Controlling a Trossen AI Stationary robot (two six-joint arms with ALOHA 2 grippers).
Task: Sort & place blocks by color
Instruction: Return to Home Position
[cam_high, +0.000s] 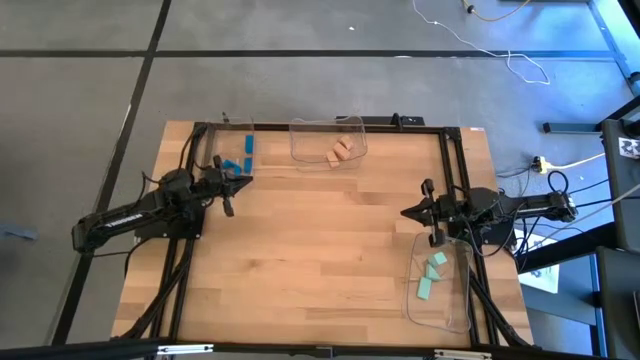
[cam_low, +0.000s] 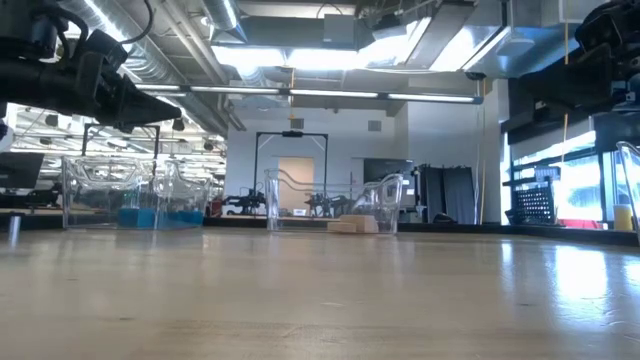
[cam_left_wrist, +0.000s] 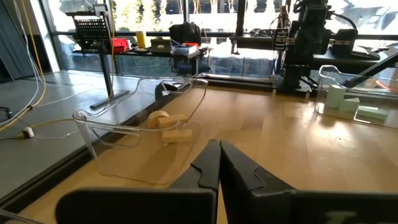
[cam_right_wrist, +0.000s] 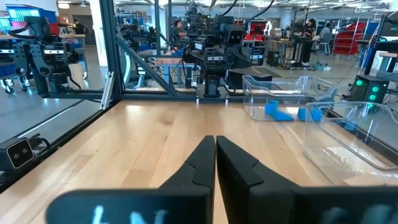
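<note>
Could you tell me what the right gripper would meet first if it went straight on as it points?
The right gripper would likely meet the left gripper first, across bare table; depth is unclear.

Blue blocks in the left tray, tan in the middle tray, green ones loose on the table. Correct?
No: the green blocks lie inside the clear tray on the right side, not loose, as the high view shows. Blue blocks and tan blocks sit as you said.
</note>
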